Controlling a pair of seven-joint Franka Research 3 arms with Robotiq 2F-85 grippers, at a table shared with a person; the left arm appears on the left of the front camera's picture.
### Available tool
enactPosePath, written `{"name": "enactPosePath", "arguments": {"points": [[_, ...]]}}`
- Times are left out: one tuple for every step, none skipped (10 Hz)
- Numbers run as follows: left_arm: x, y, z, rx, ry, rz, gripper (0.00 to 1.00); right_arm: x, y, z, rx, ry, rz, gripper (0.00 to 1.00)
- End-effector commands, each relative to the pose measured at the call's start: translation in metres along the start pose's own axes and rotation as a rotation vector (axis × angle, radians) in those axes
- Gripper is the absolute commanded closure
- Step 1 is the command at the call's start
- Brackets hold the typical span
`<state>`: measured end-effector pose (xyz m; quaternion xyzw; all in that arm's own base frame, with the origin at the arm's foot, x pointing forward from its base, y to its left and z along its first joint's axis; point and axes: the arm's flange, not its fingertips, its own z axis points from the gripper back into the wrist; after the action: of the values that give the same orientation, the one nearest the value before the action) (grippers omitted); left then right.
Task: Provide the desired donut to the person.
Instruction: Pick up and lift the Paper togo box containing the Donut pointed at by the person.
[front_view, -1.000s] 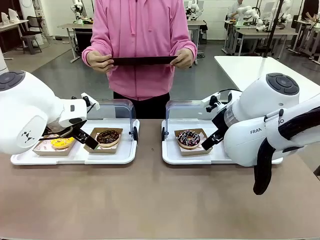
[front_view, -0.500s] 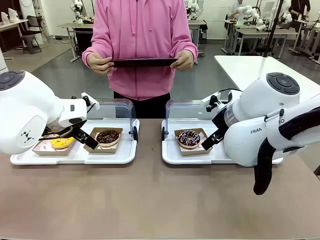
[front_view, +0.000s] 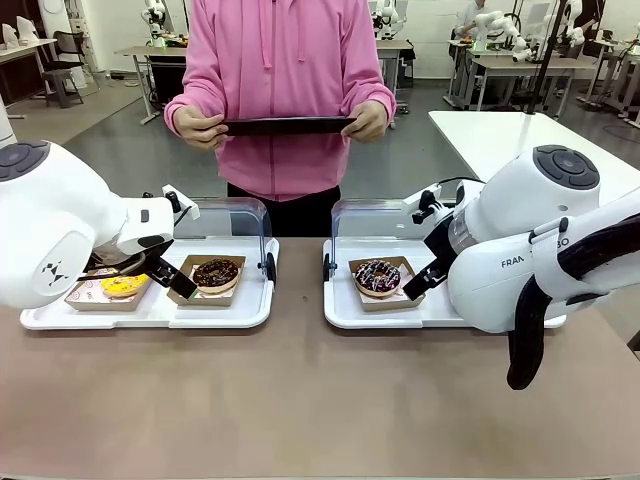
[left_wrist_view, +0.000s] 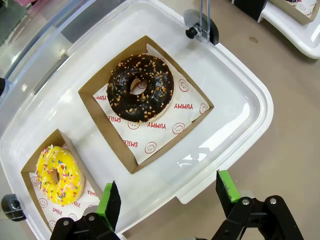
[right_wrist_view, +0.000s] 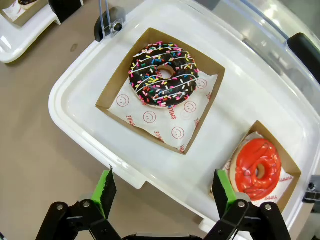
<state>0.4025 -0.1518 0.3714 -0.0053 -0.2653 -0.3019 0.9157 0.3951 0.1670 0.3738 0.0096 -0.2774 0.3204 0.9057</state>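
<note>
Front camera gave me the person (front_view: 285, 100) holding a black tablet (front_view: 288, 125), left wrist showed left gripper (left_wrist_view: 168, 192) spread empty over nut-topped chocolate donut (left_wrist_view: 141, 87) and yellow donut (left_wrist_view: 59, 175), right wrist, right gripper (right_wrist_view: 163, 187) likewise spread over sprinkled chocolate donut (right_wrist_view: 164, 75), plus red donut (right_wrist_view: 257, 168) the arm hid frontally.

Across the brown worktop (front_view: 300, 400), the person (front_view: 280, 90) in a pink hoodie holds a flat dark board (front_view: 288, 125) in both hands, the left pincer (front_view: 160, 272) sits between a yellow donut (front_view: 124, 286) and a chocolate donut (front_view: 216, 273) on one white tray (front_view: 250, 312), and the right pincer (front_view: 420, 278) sits beside a sprinkled donut (front_view: 377, 277) on another tray (front_view: 345, 312).
</note>
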Motion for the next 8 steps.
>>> {"name": "enactPosePath", "arguments": {"points": [[0.0, 0.002, 0.0, 0.0, -0.001, 0.005, 0.0, 0.0, 0.0, 0.0, 0.0, 0.0, 0.0, 0.0], [0.0, 0.002, 0.0, 0.0, -0.001, 0.005, 0.0, 0.0, 0.0, 0.0, 0.0, 0.0, 0.0, 0.0], [0.0, 0.002, 0.0, 0.0, -0.001, 0.005, 0.0, 0.0, 0.0, 0.0, 0.0, 0.0, 0.0, 0.0], [0.0, 0.002, 0.0, 0.0, -0.001, 0.005, 0.0, 0.0, 0.0, 0.0, 0.0, 0.0, 0.0, 0.0], [0.0, 0.002, 0.0, 0.0, -0.001, 0.005, 0.0, 0.0, 0.0, 0.0, 0.0, 0.0, 0.0, 0.0], [0.0, 0.0, 0.0, 0.0, 0.0, 0.0, 0.0, 0.0, 0.0, 0.0, 0.0, 0.0, 0.0, 0.0], [-0.004, 0.008, 0.016, -0.014, -0.008, -0.032, 0.0, -0.001, -0.008, 0.02, 0.054, -0.014, 0.025, 0.0], [-0.013, 0.016, 0.037, -0.093, 0.001, -0.047, 0.0, -0.012, -0.021, 0.047, 0.123, -0.012, 0.065, 0.0]]}}
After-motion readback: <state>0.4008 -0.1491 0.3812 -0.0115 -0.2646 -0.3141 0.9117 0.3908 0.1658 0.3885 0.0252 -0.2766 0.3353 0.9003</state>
